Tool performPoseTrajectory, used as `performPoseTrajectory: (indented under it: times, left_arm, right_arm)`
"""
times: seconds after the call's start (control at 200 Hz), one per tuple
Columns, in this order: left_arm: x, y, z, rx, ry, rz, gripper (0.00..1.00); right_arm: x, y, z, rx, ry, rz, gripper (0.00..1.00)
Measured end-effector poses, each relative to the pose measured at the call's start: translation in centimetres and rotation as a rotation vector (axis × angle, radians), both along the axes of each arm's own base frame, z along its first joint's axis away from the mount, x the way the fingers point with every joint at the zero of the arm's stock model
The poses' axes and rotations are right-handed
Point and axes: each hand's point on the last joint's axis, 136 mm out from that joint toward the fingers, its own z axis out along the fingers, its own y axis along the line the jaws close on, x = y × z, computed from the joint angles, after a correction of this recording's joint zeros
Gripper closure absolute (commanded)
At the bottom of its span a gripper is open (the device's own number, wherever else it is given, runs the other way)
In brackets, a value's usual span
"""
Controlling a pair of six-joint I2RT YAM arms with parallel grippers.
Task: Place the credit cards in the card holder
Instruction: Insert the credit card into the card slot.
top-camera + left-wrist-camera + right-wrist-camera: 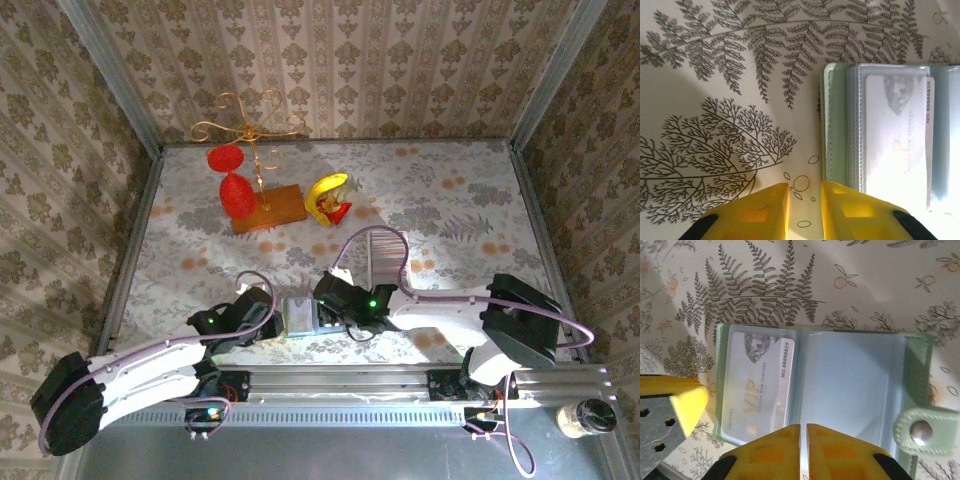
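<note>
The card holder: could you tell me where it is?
In the top view, the card holder lies open near the table's front edge, between the left end effector and the right end effector.

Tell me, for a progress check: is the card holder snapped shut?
No, the card holder lies open, snap tab undone, a card inside.

Gold wire stand [256,165] with red ornaments [237,195], yellow-red toy [328,197], fern-print tablecloth [450,200].

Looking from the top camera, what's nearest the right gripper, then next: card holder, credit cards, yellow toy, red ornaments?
1. card holder, at the right gripper tips.
2. credit cards, just behind it.
3. yellow toy, farther back.
4. red ornaments, back left, farthest.
</note>
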Motion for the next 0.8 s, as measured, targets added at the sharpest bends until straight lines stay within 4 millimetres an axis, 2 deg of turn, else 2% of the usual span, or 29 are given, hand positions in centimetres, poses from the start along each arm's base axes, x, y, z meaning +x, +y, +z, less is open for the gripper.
performPoseTrajectory:
  times: [0.14, 0.3, 0.545, 0.8]
  left_arm:
    - [1.2, 0.7, 0.2, -0.024, 0.007, 0.059, 0.81]
    - [1.9, 0.6, 0.7, -0.068, 0.004, 0.078, 0.82]
    - [2.0, -0.2, 0.5, -0.098, 0.019, 0.06, 0.85]
    - [1.8, -0.5, -0.8, -0.087, 0.053, 0.05, 0.88]
  right_arm:
    - [0.8, 1.6, -0.4, 0.0, 0.015, 0.02, 0.99]
    - [1.4, 2.8, -0.7, 0.01, 0.025, 0.029, 1.0]
    - [0.9, 2.8, -3.0, -0.024, 0.078, 0.041, 1.0]
    - [0.7, 3.0, -3.6, -0.022, 0.095, 0.043, 1.0]
